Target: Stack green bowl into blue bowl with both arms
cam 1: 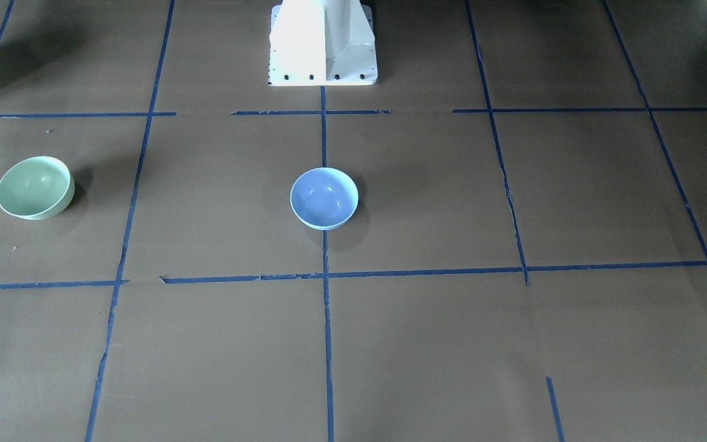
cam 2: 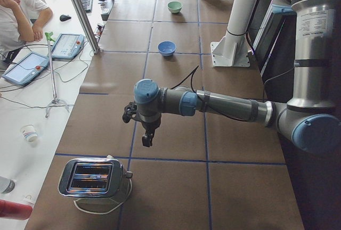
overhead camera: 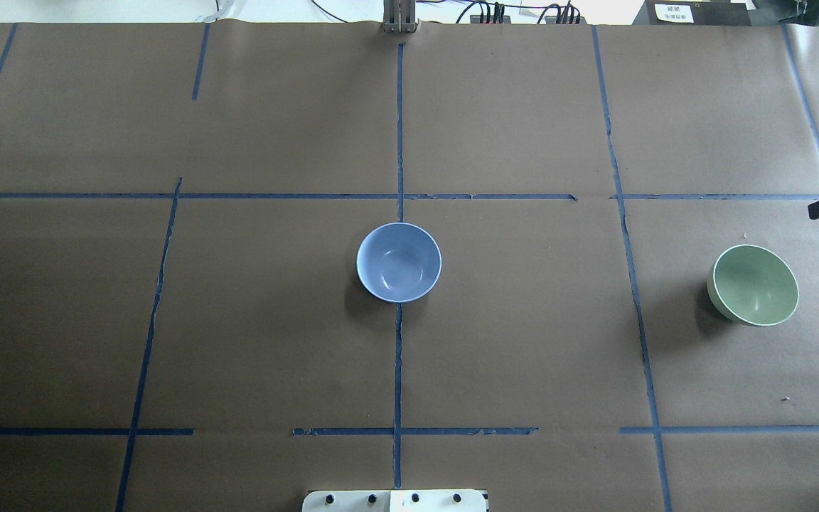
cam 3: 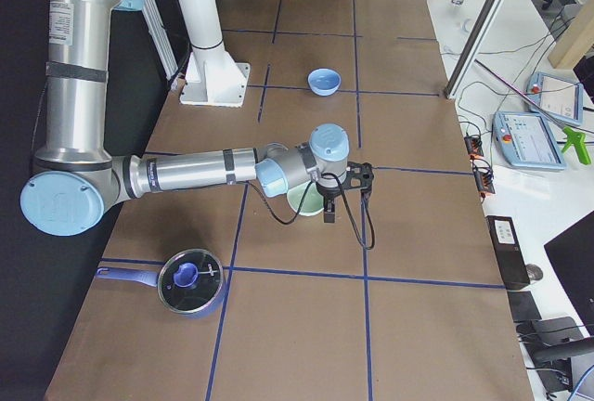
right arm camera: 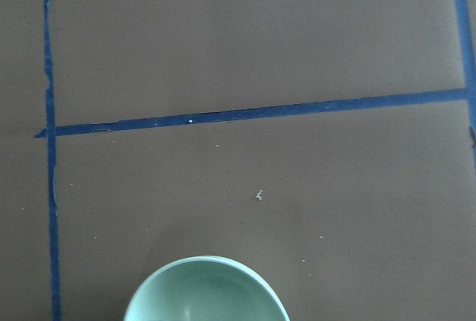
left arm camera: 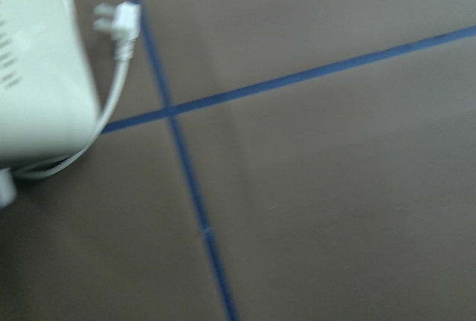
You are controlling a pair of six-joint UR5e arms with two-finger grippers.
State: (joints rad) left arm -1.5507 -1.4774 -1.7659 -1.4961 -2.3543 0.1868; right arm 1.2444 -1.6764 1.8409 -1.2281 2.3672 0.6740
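Two bowls sit upright and well apart on the paper-covered table (overhead camera: 523, 355): the blue bowl (overhead camera: 399, 262) at the middle, on the centre tape line, and the green bowl (overhead camera: 754, 286) far out on the robot's right. Neither is held. The right gripper (cam 3: 329, 215) hangs just beside the green bowl, whose rim shows at the bottom of the right wrist view. The left gripper (cam 2: 147, 137) hovers at the table's other end, near a toaster (cam 2: 93, 178). Whether either pair of fingers is apart or together I cannot tell. I judge this the first step, the reach for the green bowl. Next the right gripper needs to settle over the rim, one finger inside and one outside, then pinch and lift level.
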